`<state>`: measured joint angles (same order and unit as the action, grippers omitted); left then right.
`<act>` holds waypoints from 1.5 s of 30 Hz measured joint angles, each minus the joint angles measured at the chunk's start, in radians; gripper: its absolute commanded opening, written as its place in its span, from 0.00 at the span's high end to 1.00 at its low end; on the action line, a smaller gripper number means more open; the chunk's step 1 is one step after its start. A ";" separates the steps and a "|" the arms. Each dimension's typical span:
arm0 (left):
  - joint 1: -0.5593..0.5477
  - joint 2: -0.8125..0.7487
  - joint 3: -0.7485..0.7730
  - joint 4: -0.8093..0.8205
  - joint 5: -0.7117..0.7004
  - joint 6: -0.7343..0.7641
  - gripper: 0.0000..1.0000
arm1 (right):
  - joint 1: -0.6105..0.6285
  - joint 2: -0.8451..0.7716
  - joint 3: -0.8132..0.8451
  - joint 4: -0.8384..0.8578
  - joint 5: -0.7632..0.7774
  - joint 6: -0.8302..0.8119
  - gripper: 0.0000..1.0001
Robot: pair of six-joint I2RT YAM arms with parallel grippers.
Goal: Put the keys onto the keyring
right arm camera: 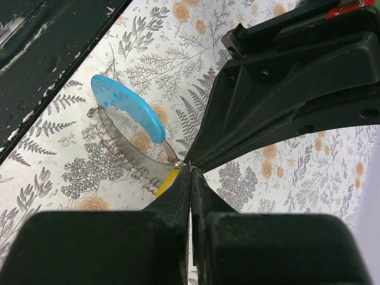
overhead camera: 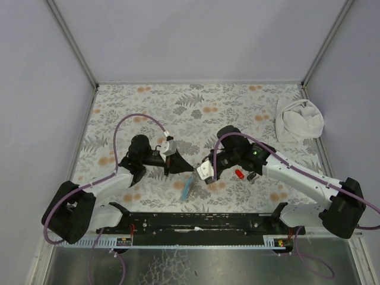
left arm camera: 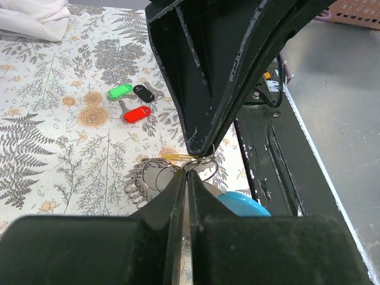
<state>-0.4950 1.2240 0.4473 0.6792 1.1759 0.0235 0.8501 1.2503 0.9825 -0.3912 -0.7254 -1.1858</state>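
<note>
Both grippers meet tip to tip above the table's near middle. My left gripper is shut on the keyring's thin wire loops. The keyring's light blue part hangs just below, and its grey part shows in the right wrist view. My right gripper is shut on the tan-yellow key, held against the ring at the left fingertips. The red key, green key and black key lie together on the cloth under the right arm.
A white cloth bundle lies at the far right of the table. The black base rail runs along the near edge, on the near side of the grippers. Grey walls enclose the flowered tabletop.
</note>
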 measured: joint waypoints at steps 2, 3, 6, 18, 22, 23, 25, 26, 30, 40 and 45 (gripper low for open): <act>0.000 -0.001 0.000 -0.002 0.000 0.000 1.00 | 0.000 0.000 0.000 -0.001 0.004 0.000 1.00; 0.000 -0.002 0.000 -0.003 0.000 0.000 1.00 | 0.000 -0.001 0.000 -0.001 0.008 0.001 1.00; 0.000 -0.013 0.000 -0.001 -0.008 -0.005 1.00 | 0.000 -0.008 0.000 -0.001 0.021 0.005 1.00; -0.004 -0.062 -0.081 0.170 -0.174 -0.236 1.00 | 0.000 -0.079 -0.042 0.013 0.058 0.045 1.00; -0.009 -0.062 -0.114 0.226 -0.236 -0.320 1.00 | 0.000 -0.079 -0.056 0.037 0.066 0.052 1.00; -0.010 -0.062 -0.126 0.246 -0.251 -0.343 1.00 | 0.000 -0.079 -0.061 0.044 0.069 0.054 1.00; -0.015 -0.062 -0.151 0.285 -0.283 -0.381 1.00 | 0.000 -0.079 -0.073 0.060 0.071 0.057 1.00; -0.019 -0.062 -0.164 0.303 -0.299 -0.401 1.00 | 0.001 -0.079 -0.080 0.066 0.071 0.060 1.00; -0.042 -0.062 -0.209 0.364 -0.375 -0.462 1.00 | 0.002 -0.079 -0.104 0.092 0.072 0.069 1.00; -0.102 -0.062 -0.299 0.484 -0.589 -0.578 1.00 | 0.018 -0.079 -0.167 0.196 0.107 0.120 1.00; -0.118 -0.062 -0.328 0.536 -0.670 -0.624 1.00 | 0.022 -0.081 -0.205 0.277 0.132 0.183 1.00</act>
<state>-0.6132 1.1622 0.1188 1.2156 0.5060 -0.6010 0.8719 1.1690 0.7773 -0.1139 -0.5938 -1.0027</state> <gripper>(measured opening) 0.003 0.011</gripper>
